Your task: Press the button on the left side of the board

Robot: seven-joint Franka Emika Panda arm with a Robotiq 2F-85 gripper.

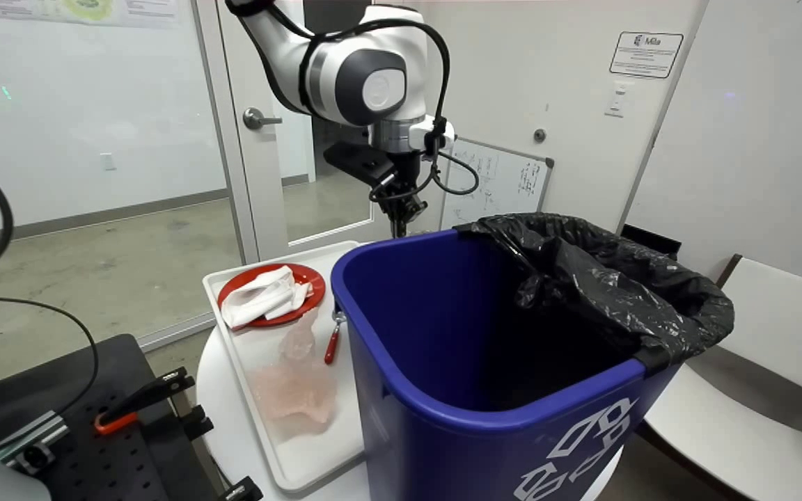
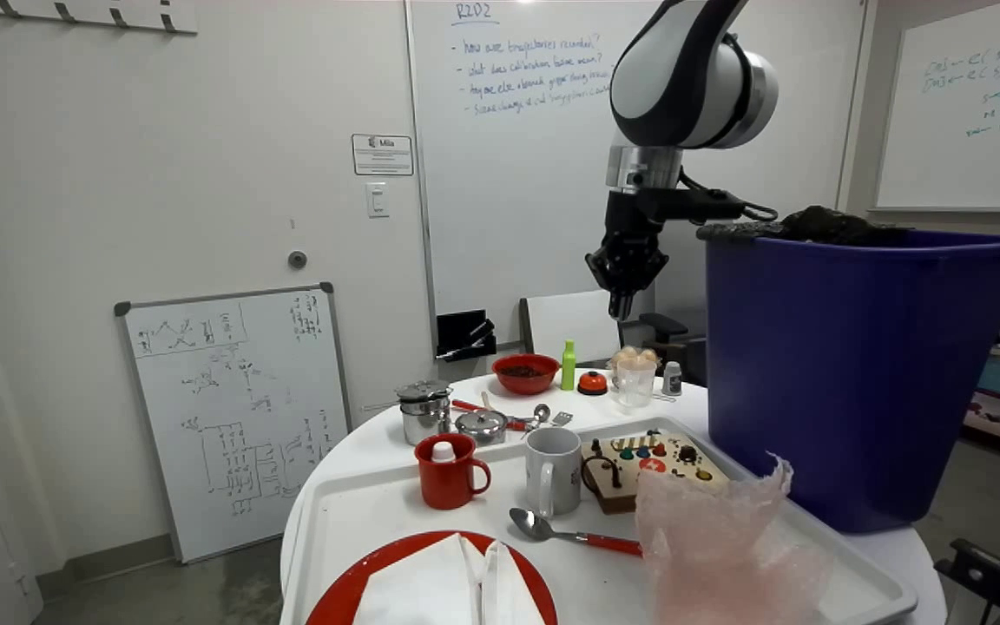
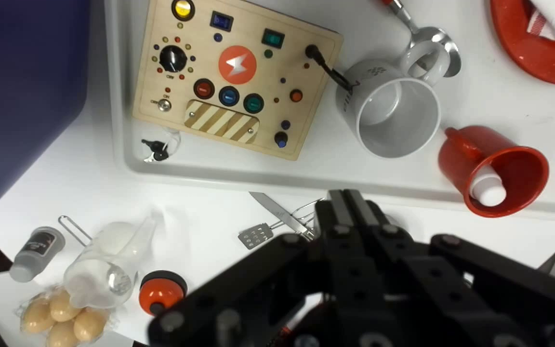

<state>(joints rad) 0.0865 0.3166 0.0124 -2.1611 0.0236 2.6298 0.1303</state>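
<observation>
A wooden board (image 3: 263,77) with switches, knobs and buttons lies on the white tray (image 3: 258,180). It also shows in an exterior view (image 2: 621,503). In the wrist view a round yellow button (image 3: 182,8) sits at one corner. A red button (image 3: 204,88), a blue button (image 3: 229,96) and a green button (image 3: 253,103) form a row near the striped patch. A small orange button (image 3: 296,95) sits apart. My gripper (image 3: 350,193) is shut and empty. In an exterior view the gripper (image 2: 620,308) hangs well above the table, beyond the board. In an exterior view, the blue bin (image 1: 415,410) hides the board.
The tall bin stands beside the tray. A grey mug (image 3: 393,111) touches or nearly touches the board's cable. A red mug (image 3: 494,168), red plate (image 2: 430,542) and pink plastic bag (image 2: 708,547) lie on the tray. Utensils, pots, a bell (image 3: 162,291) and eggs (image 3: 63,313) surround it.
</observation>
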